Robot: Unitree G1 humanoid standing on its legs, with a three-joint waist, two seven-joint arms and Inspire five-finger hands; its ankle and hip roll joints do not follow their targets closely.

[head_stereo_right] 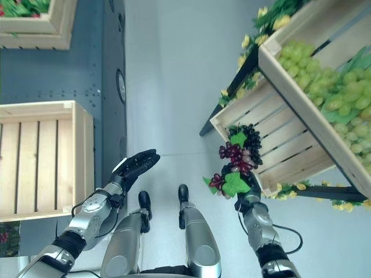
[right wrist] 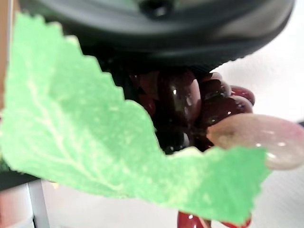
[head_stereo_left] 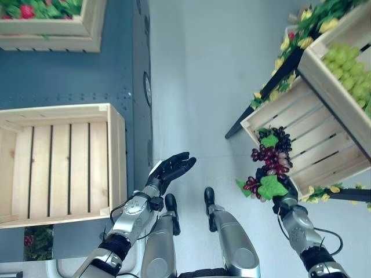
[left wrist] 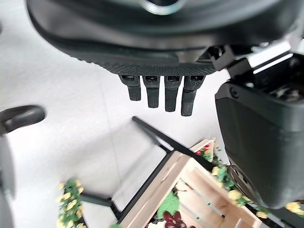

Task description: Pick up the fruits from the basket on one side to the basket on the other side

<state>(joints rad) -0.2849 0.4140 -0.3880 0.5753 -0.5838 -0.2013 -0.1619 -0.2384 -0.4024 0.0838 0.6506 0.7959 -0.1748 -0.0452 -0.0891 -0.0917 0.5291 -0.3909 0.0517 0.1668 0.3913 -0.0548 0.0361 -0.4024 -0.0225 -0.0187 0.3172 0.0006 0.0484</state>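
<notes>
We are looking first at the right hand, whose dark fingers are only partly visible under a bunch of dark red and purple plastic grapes with green paper leaves, and they are curling round it. In the right wrist view the glossy red grapes and a big green leaf are sitting right against the dark palm. The bunch is hanging at the front corner of a slatted pale wooden crate, overlapping its lower rim, with the darkest grapes lying over the crate's slats. This crate is tilting on a black metal stand trimmed with yellow flowers and green leaves. Just beside it, along its far edge, a second pale wooden crate is holding green grapes.

The left hand is hovering over the grey floor with its fingers straight and relaxed, holding nothing. Near it, at the opposite side of the floor, an empty slatted wooden crate is resting on a dark blue surface. Beyond that one, another wooden crate is holding red fruit among green leaves.
</notes>
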